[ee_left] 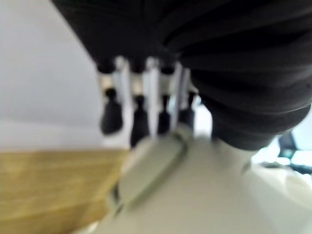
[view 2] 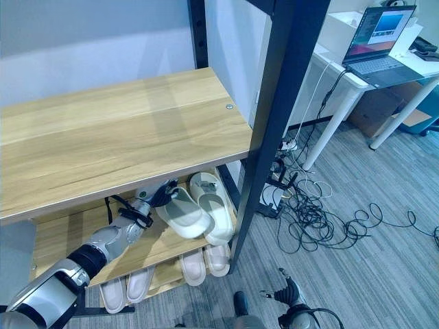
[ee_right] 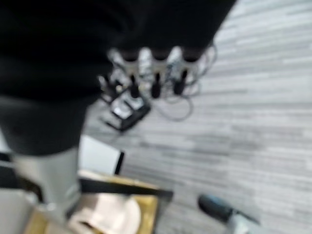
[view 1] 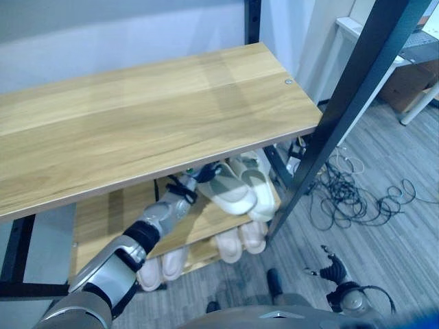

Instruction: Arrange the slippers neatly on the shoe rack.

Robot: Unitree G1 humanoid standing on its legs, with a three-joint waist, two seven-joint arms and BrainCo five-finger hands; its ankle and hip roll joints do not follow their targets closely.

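Off-white foam is what the left hand point(view 2: 140, 204) has hold of: a pale slipper point(view 2: 184, 212) lying on the middle shelf point(view 2: 147, 250) of the shoe rack point(view 2: 123, 147), its heel end towards the robot and its toe angled out to the rack's open side. Its partner point(view 2: 211, 205) lies just beside it, closer to the dark front post point(view 2: 274, 130) and also askew, so the pair is on the rack but hardly squared up yet. The left wrist view shows the dark-tipped fingers point(ee_left: 141, 119) hanging fairly straight over the slipper's strap, touching it — I see no curl round it, but I judge the hand still has hold of the shoe, setting it down and starting to let go. The arm has to come in low from the robot's left, since the broad wooden top board overhangs that shelf and leaves only a shallow gap to work in.

Below, on the bottom shelf, two pinkish pairs point(view 1: 240, 241) sit toe-in, side by side; those look tidy already. The right hand point(view 2: 287, 293) hangs idle near the floor, well apart from the rack, its fingers point(ee_right: 156, 83) loosely spread over grey plank flooring point(view 2: 357, 260) and a tangle of black cables point(view 2: 322, 205). A white desk with a laptop point(view 2: 381, 38) stands beyond — no part of the job.
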